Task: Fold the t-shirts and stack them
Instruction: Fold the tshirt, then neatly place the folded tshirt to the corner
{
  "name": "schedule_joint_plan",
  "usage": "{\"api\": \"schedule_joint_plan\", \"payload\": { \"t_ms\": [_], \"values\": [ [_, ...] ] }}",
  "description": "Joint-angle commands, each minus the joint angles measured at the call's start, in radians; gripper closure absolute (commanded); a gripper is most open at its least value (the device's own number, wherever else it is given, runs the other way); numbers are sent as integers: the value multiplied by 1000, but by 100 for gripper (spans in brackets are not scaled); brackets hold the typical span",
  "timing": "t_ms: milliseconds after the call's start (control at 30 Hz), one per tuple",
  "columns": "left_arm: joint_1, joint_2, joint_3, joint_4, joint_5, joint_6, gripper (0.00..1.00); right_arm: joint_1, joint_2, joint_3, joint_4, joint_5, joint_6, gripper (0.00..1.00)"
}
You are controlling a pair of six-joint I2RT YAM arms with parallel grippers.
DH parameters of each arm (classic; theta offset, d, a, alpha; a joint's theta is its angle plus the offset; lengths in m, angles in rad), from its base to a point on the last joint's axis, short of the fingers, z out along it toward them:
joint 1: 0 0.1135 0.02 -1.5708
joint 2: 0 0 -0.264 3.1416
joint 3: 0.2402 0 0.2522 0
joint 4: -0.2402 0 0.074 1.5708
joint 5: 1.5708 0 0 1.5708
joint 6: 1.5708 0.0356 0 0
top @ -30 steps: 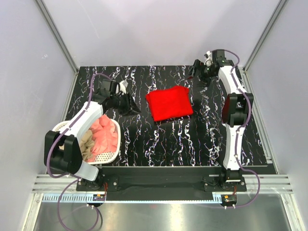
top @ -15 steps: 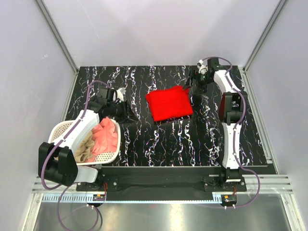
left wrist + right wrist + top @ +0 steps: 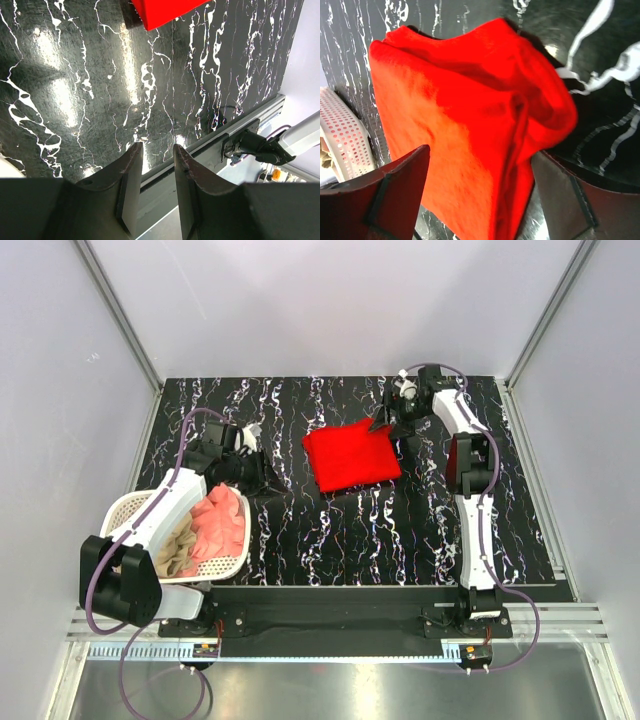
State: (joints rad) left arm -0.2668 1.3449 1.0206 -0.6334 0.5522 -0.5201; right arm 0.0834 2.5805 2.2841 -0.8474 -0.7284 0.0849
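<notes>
A folded red t-shirt (image 3: 350, 457) lies on the black marbled table (image 3: 400, 530), near its middle. My right gripper (image 3: 388, 425) is open at the shirt's far right corner. In the right wrist view its jaws stand wide apart on either side of the bunched red corner (image 3: 485, 100), without closing on it. My left gripper (image 3: 258, 468) hangs left of the shirt, beside the basket. In the left wrist view (image 3: 156, 146) its fingers are a narrow gap apart and hold nothing. The shirt's edge shows at the top of that view (image 3: 160, 10).
A white perforated basket (image 3: 222, 566) stands at the near left and holds pink clothes (image 3: 220, 520) and a beige one (image 3: 180, 540). Its side shows in the right wrist view (image 3: 342, 135). Grey walls enclose the table on three sides. A metal rail (image 3: 250, 117) runs along the near edge.
My right gripper has moved left and down from the far right corner of the table onto the shirt's corner. My left arm drew back towards the basket, then stayed still.
</notes>
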Motion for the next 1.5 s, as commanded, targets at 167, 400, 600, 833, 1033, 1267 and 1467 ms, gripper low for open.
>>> {"api": "schedule_joint_plan", "payload": {
  "t_ms": [167, 400, 600, 833, 1033, 1267, 1467],
  "values": [
    [14, -24, -42, 41, 41, 5, 64, 52, 111, 55, -8, 7, -2, 18],
    [34, -33, -76, 32, 51, 19, 64, 56, 133, 120, -36, 80, 50, 73],
    [38, -38, -114, 48, 71, 5, 64, 59, 90, 124, -10, 164, 102, 100],
    [44, -47, -106, -17, 34, 40, 64, 53, -26, 127, -13, 452, 69, 100],
    [47, -47, -109, -68, -8, 80, 64, 35, -100, 124, -7, 800, -167, 100],
    [47, -41, -100, -164, -54, 117, 65, -77, -82, 222, -2, 808, -396, 100],
    [47, -15, -126, -131, -52, 75, 64, -175, -40, 274, 87, 814, -502, 100]
  ]
}}
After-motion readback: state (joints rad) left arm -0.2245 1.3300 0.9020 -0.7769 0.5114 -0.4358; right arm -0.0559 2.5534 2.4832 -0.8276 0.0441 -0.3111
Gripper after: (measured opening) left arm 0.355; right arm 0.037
